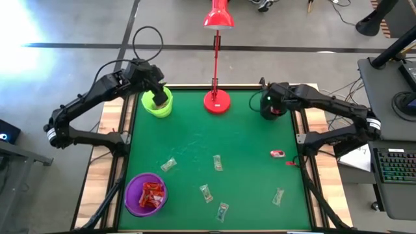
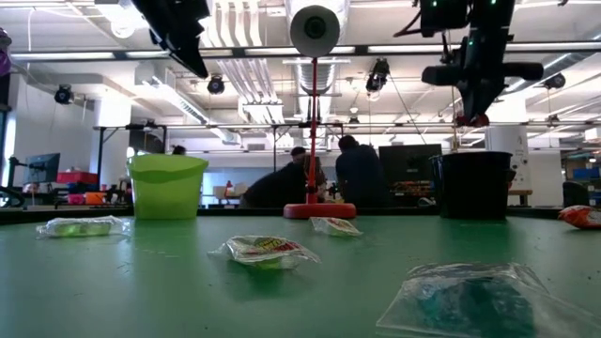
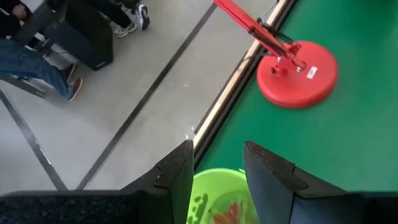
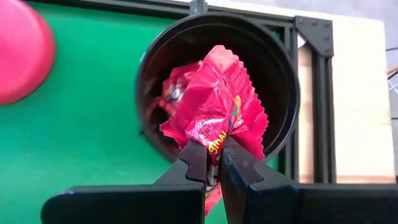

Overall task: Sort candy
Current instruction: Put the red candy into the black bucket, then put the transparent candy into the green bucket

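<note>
My right gripper (image 4: 213, 149) is shut on a red-wrapped candy (image 4: 214, 106), right above the black cup (image 4: 283, 74) at the table's far right; more red candy lies inside the cup. My left gripper (image 3: 217, 152) stands open and holds nothing. It hovers over the lime-green cup (image 3: 214, 199) at the far left, which has candy in it. Several loose candies lie flat on the green table, among them clear greenish ones (image 1: 218, 162) and a red one (image 1: 277, 153). My right gripper pinches the red candy by its crinkled wrapper (image 4: 214, 140) between the two fingers. The fingers come slanting down from above. The candy is lifted clear and sticks out past the fingertips over the black cup's mouth.
A red desk lamp stands with its round base (image 1: 216, 102) between the two far cups. A purple cup (image 1: 146, 194) with red candy stands at the near left. Wooden boards and a black frame (image 1: 300, 140) border the table. People sit in the room behind the table.
</note>
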You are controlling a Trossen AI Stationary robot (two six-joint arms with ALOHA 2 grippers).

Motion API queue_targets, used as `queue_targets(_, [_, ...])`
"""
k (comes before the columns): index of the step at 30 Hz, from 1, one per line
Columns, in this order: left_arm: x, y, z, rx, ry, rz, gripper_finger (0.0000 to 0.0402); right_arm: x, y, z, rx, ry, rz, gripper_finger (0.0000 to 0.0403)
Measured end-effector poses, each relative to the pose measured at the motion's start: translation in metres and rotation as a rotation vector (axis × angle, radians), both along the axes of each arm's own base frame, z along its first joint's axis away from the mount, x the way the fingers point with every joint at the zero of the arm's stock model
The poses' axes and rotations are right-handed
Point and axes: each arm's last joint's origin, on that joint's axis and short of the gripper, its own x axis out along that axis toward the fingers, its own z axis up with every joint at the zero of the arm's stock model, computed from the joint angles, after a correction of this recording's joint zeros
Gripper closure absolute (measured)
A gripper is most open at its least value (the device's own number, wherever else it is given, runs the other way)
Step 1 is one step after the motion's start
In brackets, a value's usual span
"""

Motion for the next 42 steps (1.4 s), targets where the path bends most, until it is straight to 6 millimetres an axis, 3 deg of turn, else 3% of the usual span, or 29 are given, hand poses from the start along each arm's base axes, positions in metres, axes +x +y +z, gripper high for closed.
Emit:
queue_targets(11, [0.014, 0.010, 0.021, -0.001, 0.004, 0.004, 0.0278, -0.007, -0.035, -0.011, -0.040, 0.064, 0.061, 0.0382])
queue_targets(24, [0.024, 0.017, 0.037, -0.024, 0.024, 0.010, 0.0278, -0.007, -0.054, -0.018, 0.076, 0.071, 0.163, 0.0308])
queue_targets(32, [0.024, 0.017, 0.031, -0.074, 0.070, 0.002, 0.0278, -0.007, -0.058, -0.019, 0.072, 0.084, 0.161, 0.0255])
queue_targets(42, [0.028, 0.019, 0.020, -0.159, 0.109, 0.019, 0.0278, -0.002, -0.063, 0.008, -0.009, 0.047, 0.232, 0.0240])
